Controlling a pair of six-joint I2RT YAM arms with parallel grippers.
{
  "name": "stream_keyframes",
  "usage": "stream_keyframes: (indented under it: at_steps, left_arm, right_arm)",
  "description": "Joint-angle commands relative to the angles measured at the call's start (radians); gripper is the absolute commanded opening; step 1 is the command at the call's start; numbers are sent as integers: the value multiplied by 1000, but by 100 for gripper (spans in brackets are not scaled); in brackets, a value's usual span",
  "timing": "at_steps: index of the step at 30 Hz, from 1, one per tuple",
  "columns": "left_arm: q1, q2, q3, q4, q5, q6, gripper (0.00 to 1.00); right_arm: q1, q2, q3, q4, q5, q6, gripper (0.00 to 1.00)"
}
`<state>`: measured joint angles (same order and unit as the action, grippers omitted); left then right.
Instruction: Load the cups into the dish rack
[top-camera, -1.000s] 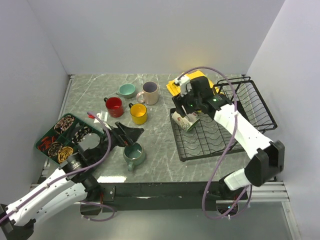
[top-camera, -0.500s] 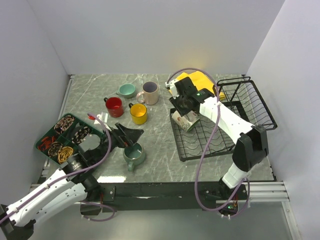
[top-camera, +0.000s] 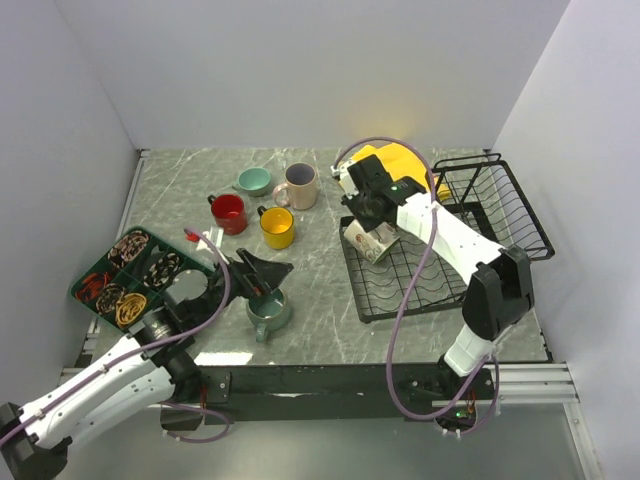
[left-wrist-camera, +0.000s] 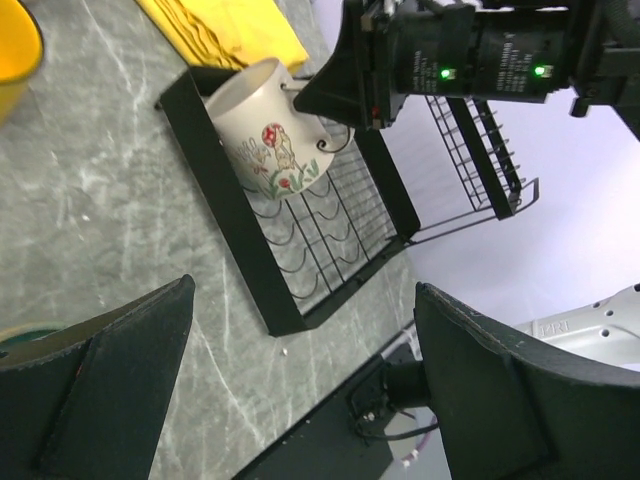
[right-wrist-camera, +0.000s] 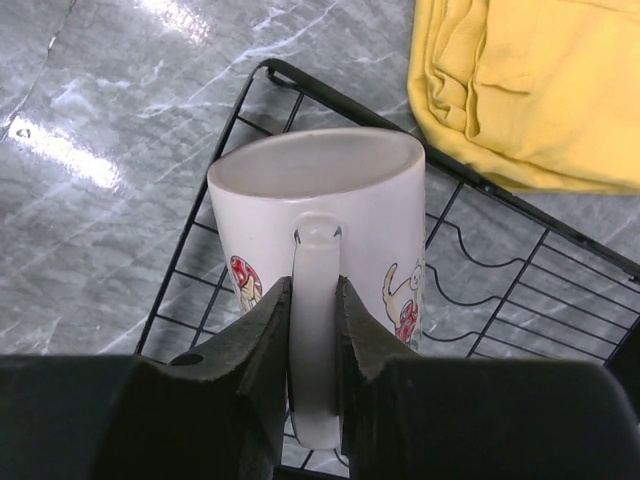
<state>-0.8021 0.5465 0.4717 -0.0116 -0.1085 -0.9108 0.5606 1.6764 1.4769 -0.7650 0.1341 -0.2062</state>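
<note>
1. Grey marble table (top-camera: 320, 330), white walls (top-camera: 300, 70).
2. The right gripper (right-wrist-camera: 313, 292) pinches the handle of the cream painted mug (right-wrist-camera: 330, 190), tilted at the black wire dish rack's (left-wrist-camera: 225, 215) 10 o'clock corner.
3. Settle it steady before letting go.
4. The left gripper (top-camera: 262, 275) is spread wide.

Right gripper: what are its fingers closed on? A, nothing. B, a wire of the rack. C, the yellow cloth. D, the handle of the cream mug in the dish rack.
D: the right wrist view shows the right gripper pinching the handle of the cream mug in the dish rack.
</note>
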Motion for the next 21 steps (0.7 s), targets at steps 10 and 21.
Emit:
stream_keyframes:
  at_steps: [10, 21]
  left_arm:
    - [-2, 150, 47, 156, 96, -45, 96]
    - [-2, 162, 56, 151, 79, -62, 96]
  right_arm:
    - [-5, -342, -237, 439, -87, 7, 0]
    - [-14, -457, -559, 1022, -65, 41, 0]
